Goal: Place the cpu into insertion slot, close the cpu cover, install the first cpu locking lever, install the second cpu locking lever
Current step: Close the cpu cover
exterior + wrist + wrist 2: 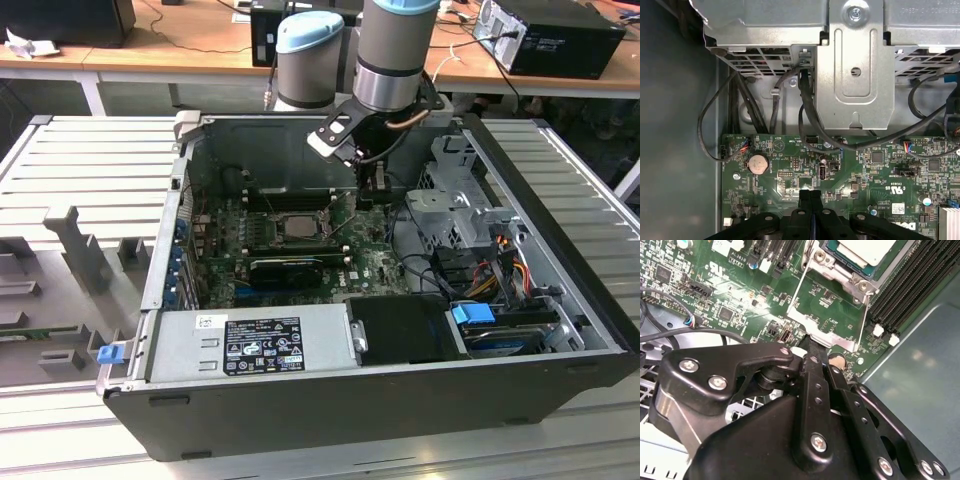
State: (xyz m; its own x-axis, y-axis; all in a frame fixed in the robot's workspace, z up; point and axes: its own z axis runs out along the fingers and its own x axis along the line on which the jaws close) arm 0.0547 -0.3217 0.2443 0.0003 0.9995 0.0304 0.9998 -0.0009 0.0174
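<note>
Exterior view: gripper [375, 185] low inside the case [330, 415].
Fingers [804, 202] pressed together, tips touching the open cpu cover [826, 325]; cpu [297, 226] at gripper's eight o'clock.

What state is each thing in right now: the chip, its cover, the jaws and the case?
cpu: seated in the insertion slot.
cpu cover: open, raised off the cpu.
gripper: jaws shut, tips at the cover's free edge.
computer case: side open.
</note>
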